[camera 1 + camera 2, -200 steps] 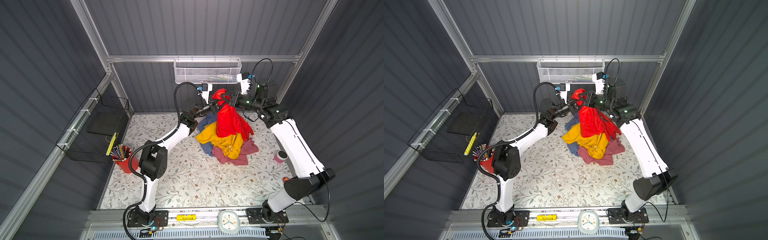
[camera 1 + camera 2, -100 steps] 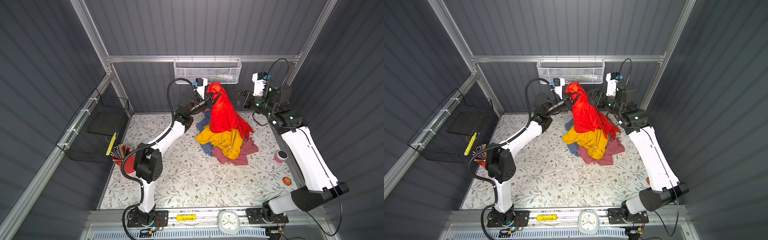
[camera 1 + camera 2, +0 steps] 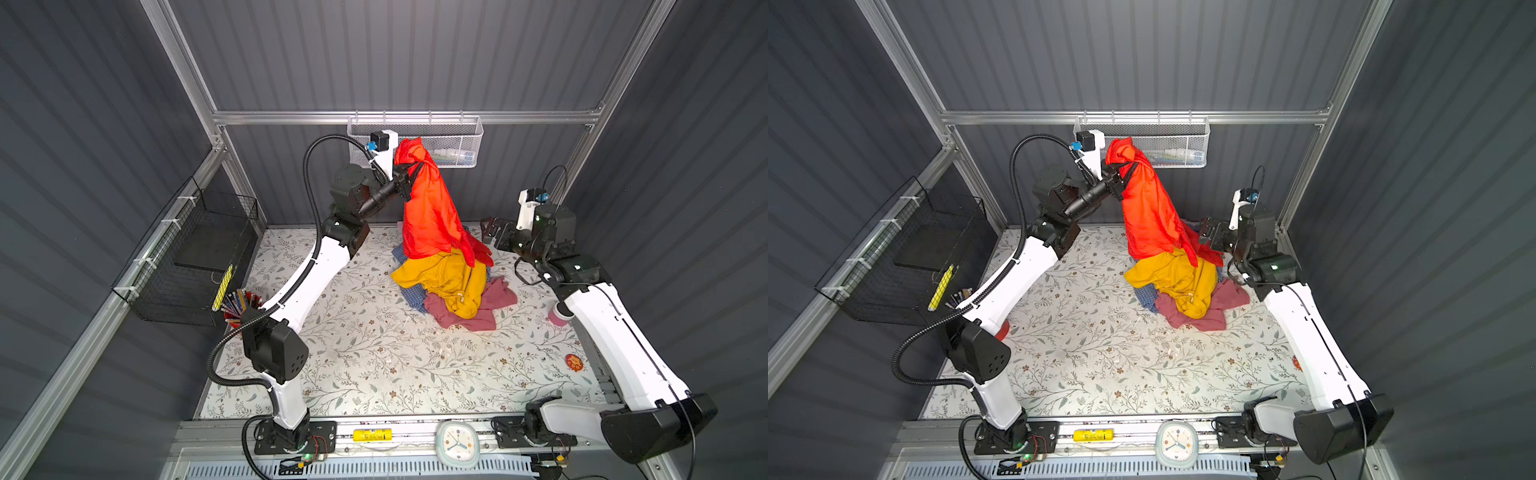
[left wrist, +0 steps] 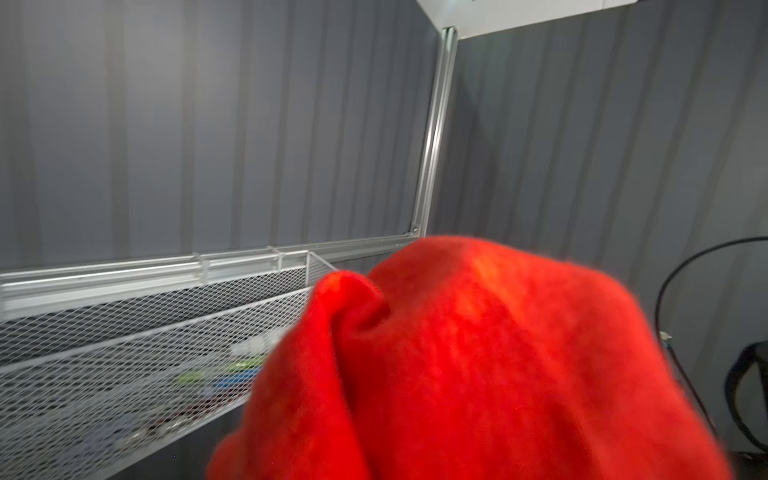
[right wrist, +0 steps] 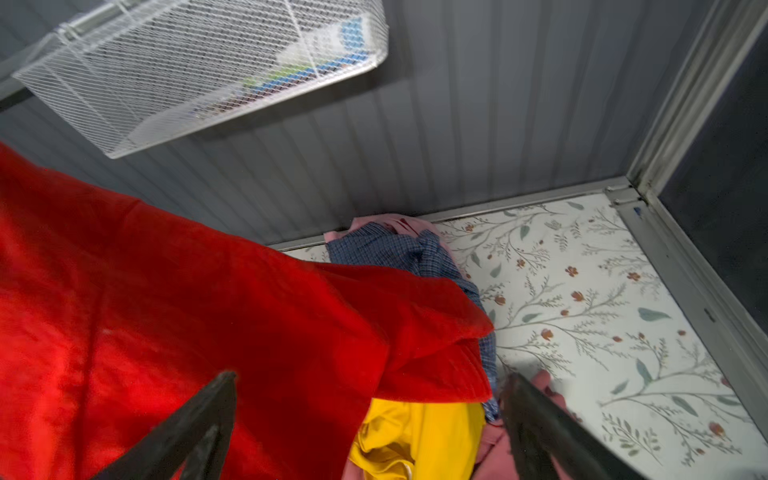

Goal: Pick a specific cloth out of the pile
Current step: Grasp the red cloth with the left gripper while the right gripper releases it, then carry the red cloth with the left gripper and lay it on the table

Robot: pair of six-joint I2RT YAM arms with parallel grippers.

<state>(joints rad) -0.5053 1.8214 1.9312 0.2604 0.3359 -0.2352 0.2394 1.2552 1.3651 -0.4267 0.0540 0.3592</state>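
The bright red cloth (image 3: 428, 216) (image 3: 1146, 216) hangs high above the back of the table, bunched at its top. My left gripper (image 3: 409, 185) (image 3: 1121, 178) is shut on that bunch. The cloth's lower edge still drapes onto the pile (image 3: 449, 282) (image 3: 1179, 278) of mustard-yellow, blue checked and pink garments. In the left wrist view the cloth (image 4: 478, 353) hides the jaws. My right gripper (image 3: 490, 230) (image 3: 1206, 232) (image 5: 370, 378) stands open beside the cloth's lower right corner with nothing between its fingers. The right wrist view looks past the cloth (image 5: 166, 311) onto the pile (image 5: 424, 432).
A white mesh basket (image 3: 449, 141) hangs on the back wall just behind the raised cloth. A black wire basket (image 3: 195, 257) is on the left wall, with a red pencil cup (image 3: 243, 303) below it. A pink cup (image 3: 559, 316) stands by the right arm.
My right gripper has let go of the red cloth, opened and drawn back down to the right. My left gripper has lifted the cloth higher, toward the mesh basket.
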